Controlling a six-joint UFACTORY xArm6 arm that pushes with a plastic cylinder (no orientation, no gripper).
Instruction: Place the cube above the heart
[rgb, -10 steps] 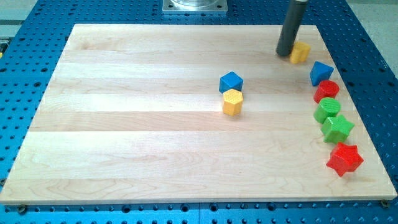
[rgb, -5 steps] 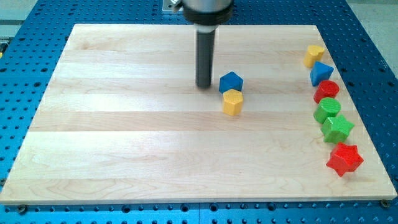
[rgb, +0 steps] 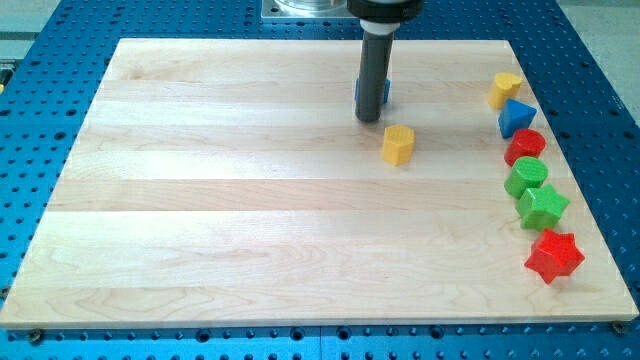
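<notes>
Presently: blue cube, mostly hidden behind rod, orientation unreadable; my tip touching it, up-left of yellow hexagon. No jaws fitted.

You see a wooden board carrying a yellow block near its middle, with six blocks lined well toward that block's right.

A straight dark cylindrical rod ends at my tip.
</notes>
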